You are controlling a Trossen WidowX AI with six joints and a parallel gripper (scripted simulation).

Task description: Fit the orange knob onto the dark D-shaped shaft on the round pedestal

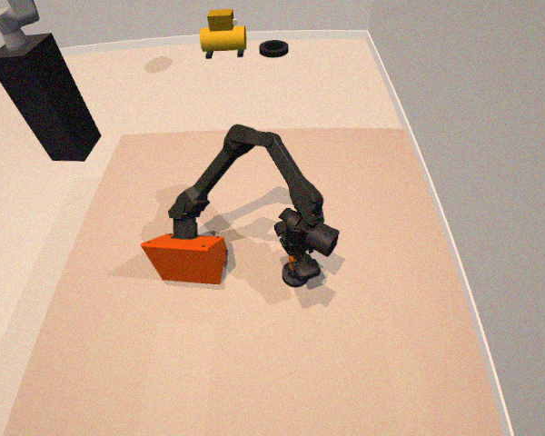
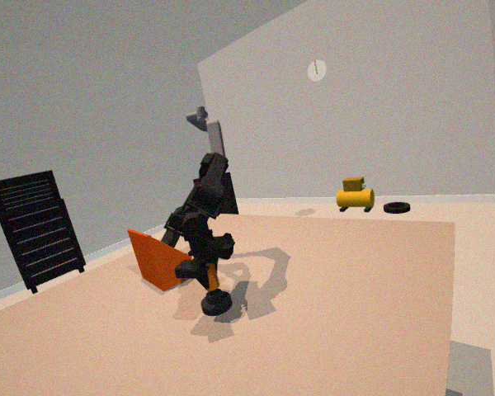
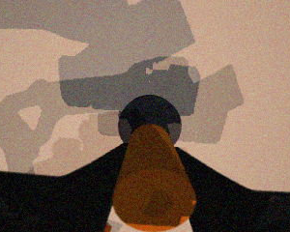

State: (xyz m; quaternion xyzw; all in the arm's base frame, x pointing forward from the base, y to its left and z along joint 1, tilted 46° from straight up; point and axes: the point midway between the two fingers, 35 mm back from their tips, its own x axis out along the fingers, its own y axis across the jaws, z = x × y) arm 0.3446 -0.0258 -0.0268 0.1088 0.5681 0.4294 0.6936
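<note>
The orange knob (image 1: 292, 262) (image 2: 213, 279) (image 3: 152, 186) is held upright between the fingers of my gripper (image 1: 295, 263) (image 2: 210, 273) (image 3: 150, 149), which is shut on it. The dark round pedestal (image 1: 291, 280) (image 2: 209, 308) (image 3: 150, 102) stands on the floor right under the knob. In the exterior view the knob's lower end is at the top of the pedestal's raised middle, above the wide base. In the wrist view the knob covers the pedestal's middle. The shaft and its flat side are hidden, and whether the knob touches the shaft I cannot tell.
The orange block (image 1: 193, 262) (image 2: 157, 264) under the arm's base stands left of the pedestal. A yellow compressor (image 1: 222, 38) (image 2: 355, 198) and a black ring (image 1: 273, 48) (image 2: 396, 208) are far back. A tall black pillar (image 1: 47, 103) stands at the back left in the top view.
</note>
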